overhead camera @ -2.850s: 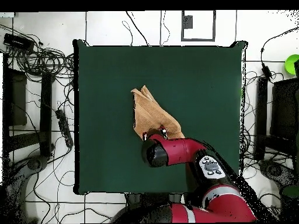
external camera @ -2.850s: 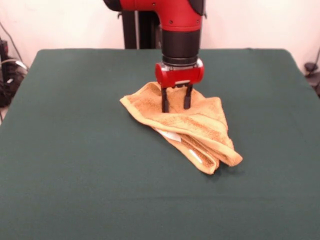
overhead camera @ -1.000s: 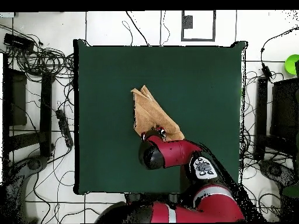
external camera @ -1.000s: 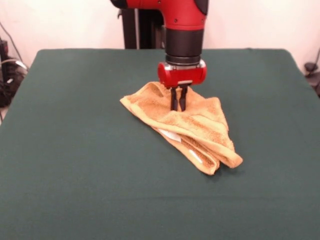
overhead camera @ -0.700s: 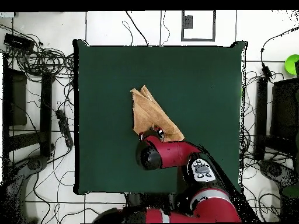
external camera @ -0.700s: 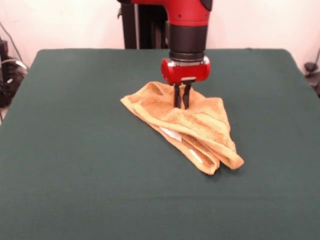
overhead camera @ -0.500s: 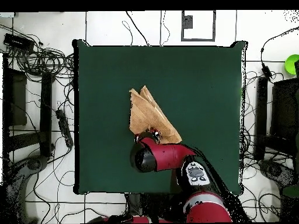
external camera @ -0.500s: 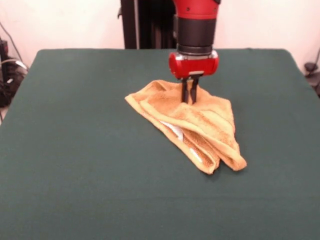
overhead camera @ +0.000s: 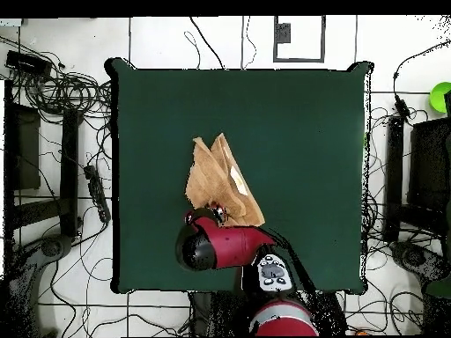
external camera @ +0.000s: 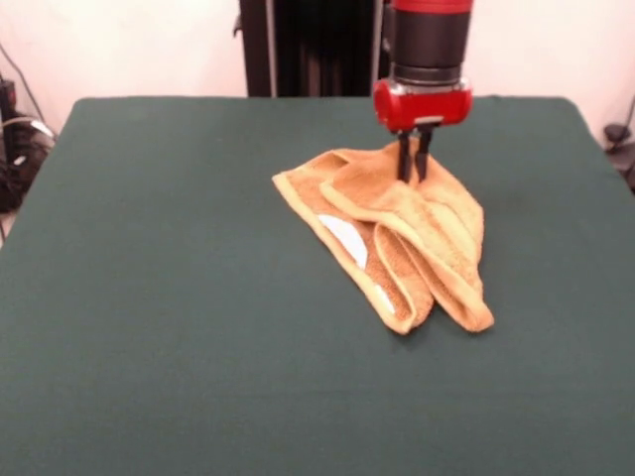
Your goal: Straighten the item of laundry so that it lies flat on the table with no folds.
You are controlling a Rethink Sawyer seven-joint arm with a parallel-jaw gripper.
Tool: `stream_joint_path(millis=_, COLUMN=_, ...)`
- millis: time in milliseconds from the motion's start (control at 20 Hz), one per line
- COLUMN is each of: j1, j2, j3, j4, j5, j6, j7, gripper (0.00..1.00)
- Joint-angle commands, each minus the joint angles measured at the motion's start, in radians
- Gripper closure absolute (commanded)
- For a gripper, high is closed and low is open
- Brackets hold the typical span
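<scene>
While the claw (external camera: 413, 175) pinches the towel (external camera: 397, 238) tight at its far corner, the cloth lies bunched and folded near the middle of the green table (external camera: 159, 297), trailing toward five o'clock, a white tag (external camera: 344, 238) showing underneath.

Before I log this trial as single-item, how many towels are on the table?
1. The towel lies folded and bunched slightly right of the middle of the table, its far end pinched in the gripper. Nothing looks hidden.
</scene>
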Motion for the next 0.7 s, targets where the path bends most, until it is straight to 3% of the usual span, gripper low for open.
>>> stream_joint_path(millis=50, j1=0.079, j2=0.022, j3=0.027, j4=0.086, j5=0.122, j6=-0.002, j7=0.302, gripper=1.0)
stream_joint_path(millis=700, j1=0.211, j2=0.038, j3=-0.021, j4=0.106, j5=0.279, j6=-0.067, j7=0.327, gripper=1.0)
